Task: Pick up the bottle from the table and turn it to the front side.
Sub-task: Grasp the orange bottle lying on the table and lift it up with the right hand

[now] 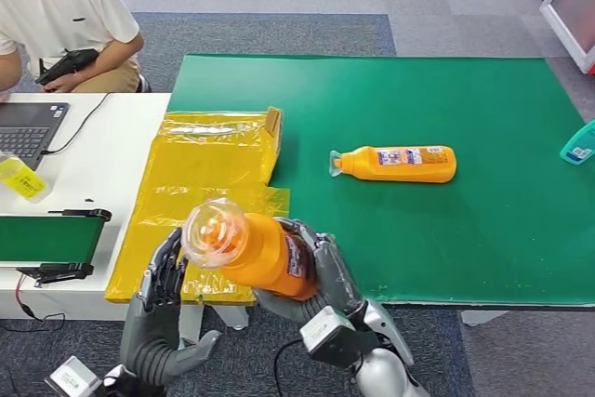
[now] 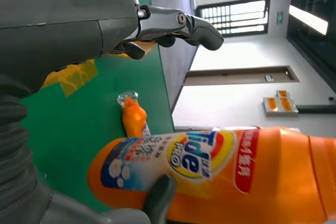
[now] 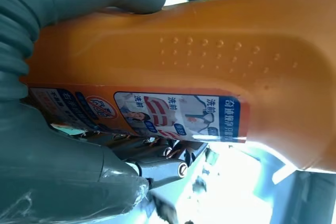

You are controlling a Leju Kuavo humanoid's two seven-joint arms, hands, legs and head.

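Observation:
My right hand grips an orange detergent bottle around its body and holds it in the air over the green table's front edge. Its clear cap points toward the camera and to the left. The right wrist view shows the bottle with its back label, wrapped by my right hand. My left hand is beside the cap with its fingers apart. In the left wrist view the Tide label of the bottle faces my left hand, whose thumb is clear of it.
A second orange bottle lies on its side mid-table, also in the left wrist view. A yellow plastic bag covers the table's left part. A white desk holds a laptop; a person sits behind it. A teal object sits at the right edge.

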